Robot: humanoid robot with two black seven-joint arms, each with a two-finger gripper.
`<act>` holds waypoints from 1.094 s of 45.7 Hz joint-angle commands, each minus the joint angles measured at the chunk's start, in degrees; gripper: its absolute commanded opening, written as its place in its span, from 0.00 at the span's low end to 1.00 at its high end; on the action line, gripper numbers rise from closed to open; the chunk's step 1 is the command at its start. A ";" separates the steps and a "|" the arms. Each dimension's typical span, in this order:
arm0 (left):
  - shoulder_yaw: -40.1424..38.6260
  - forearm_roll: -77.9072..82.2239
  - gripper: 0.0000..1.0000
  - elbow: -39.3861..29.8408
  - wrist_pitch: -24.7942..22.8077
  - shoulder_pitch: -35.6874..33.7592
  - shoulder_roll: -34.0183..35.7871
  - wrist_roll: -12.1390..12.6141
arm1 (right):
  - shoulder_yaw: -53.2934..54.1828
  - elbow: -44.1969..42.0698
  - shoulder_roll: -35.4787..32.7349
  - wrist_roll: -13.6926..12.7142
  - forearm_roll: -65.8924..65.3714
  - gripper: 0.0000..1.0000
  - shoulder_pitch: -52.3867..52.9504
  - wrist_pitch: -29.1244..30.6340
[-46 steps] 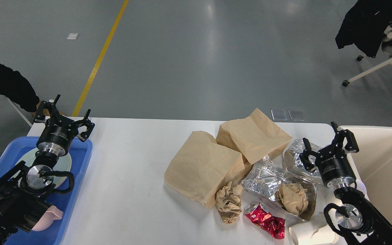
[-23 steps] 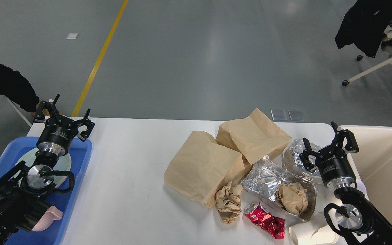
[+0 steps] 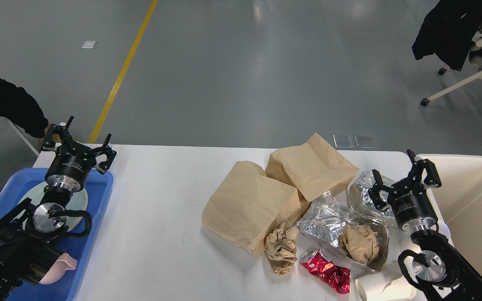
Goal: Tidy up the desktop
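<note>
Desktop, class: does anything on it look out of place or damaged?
Yes. Rubbish clutters the right side of the desktop: two brown paper bags, crumpled foil, a paper ball, a crushed red can and a tipped white cup.

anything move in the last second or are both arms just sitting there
Nothing visibly changed. The left gripper hangs open over the far end of the blue tray, and the right gripper hangs open beside the foil wrappers, holding nothing. The paper bags, crushed red can and other litter lie where they were on the desktop.
</note>
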 commanded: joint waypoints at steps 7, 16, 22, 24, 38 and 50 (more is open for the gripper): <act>0.00 0.00 0.96 0.00 -0.01 0.00 0.00 0.00 | 0.00 0.01 0.00 0.00 0.00 1.00 0.00 0.00; 0.00 0.00 0.96 0.00 -0.01 0.00 0.00 0.00 | 0.00 0.01 0.00 0.00 0.00 1.00 0.00 0.00; 0.00 0.00 0.96 0.00 -0.01 0.00 0.00 0.00 | 0.00 0.01 0.00 0.00 0.00 1.00 0.00 0.00; 0.00 0.00 0.96 0.00 -0.01 0.00 0.00 0.00 | 0.00 0.01 0.00 0.00 0.00 1.00 0.00 0.00; 0.00 0.00 0.96 0.00 -0.01 0.00 0.00 0.00 | 0.00 0.01 0.00 0.00 0.00 1.00 0.00 0.00; 0.00 0.00 0.96 0.00 -0.01 0.00 0.00 0.00 | 0.00 0.01 0.00 0.00 0.00 1.00 0.00 0.00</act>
